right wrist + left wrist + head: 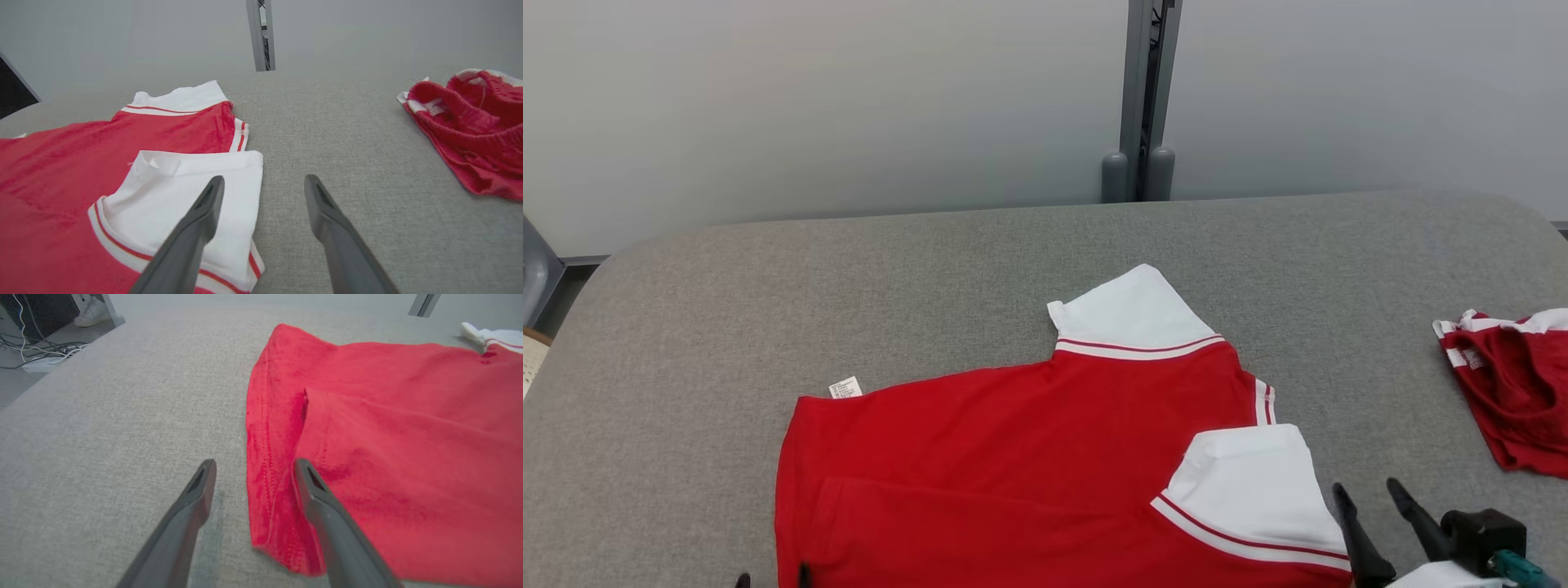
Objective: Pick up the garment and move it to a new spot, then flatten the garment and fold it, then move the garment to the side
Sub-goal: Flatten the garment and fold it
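The garment (1013,441) is a red shirt with white, red-striped sleeves, lying mostly flat on the grey padded table (931,253), with its lower side folded over. A white label (845,388) sticks out at its left corner. My left gripper (772,578) is open at the shirt's left hem; in the left wrist view the left gripper (254,463) straddles the shirt's (388,437) edge, one finger over cloth, one over the table. My right gripper (1365,486) is open beside the near white sleeve (192,192); the right gripper (264,179) has its left finger over that sleeve.
A second red and white garment (1515,392) lies crumpled at the table's right edge, also seen as a red heap (470,130) from the right wrist. A grey post (1143,98) stands behind the table. Cables (36,351) and a shoe (92,312) are on the floor off the left side.
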Motion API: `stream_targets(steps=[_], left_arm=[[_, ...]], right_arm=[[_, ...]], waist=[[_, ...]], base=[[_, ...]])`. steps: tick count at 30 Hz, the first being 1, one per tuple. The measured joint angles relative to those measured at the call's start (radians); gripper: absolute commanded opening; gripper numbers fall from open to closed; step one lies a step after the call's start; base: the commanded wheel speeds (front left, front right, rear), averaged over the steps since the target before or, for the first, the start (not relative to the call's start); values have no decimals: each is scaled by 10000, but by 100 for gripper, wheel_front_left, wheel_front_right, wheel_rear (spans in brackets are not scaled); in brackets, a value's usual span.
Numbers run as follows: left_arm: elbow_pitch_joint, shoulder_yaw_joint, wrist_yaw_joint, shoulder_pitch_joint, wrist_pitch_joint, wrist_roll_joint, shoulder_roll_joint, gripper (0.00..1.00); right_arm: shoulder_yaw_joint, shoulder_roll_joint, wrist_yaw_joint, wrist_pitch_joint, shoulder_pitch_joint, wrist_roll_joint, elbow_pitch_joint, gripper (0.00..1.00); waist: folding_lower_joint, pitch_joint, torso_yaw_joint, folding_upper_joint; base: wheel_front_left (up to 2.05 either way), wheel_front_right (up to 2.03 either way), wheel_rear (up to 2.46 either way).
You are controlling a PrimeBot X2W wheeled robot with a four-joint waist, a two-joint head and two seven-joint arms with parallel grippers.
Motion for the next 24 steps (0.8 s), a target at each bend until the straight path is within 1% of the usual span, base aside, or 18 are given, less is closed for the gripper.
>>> stream_targets(steps=[5,8,11,15,17,24], left_arm=[[-403,232,2,-458,0,359,2,100],[-405,280,-69,-1050,0,474,2,100],[-127,278,-138,-1881,0,533,-4,100],[702,192,-357,-3097,0,619,38,100],[1210,182,-397,-3744,0,619,111,100],[2894,117,-399,-5388,188,640,320,100]], right_arm=[[-466,73,0,0,-402,-433,-309,100],[-485,125,0,0,-819,-625,-372,100],[-422,107,-2,0,-1433,-706,-393,100],[-171,58,-2,0,-2299,-779,-359,100],[25,8,-2,0,-2747,-782,-265,100],[955,-96,-2,0,-4005,-673,305,100]], waist=[[0,190,-16,0],[0,376,-20,0],[0,653,-15,0],[0,1077,-16,0],[0,1285,-22,0],[0,1878,-110,0]], base=[[0,0,0],[0,0,0],[0,0,0],[0,0,0],[0,0,0],[0,0,0]])
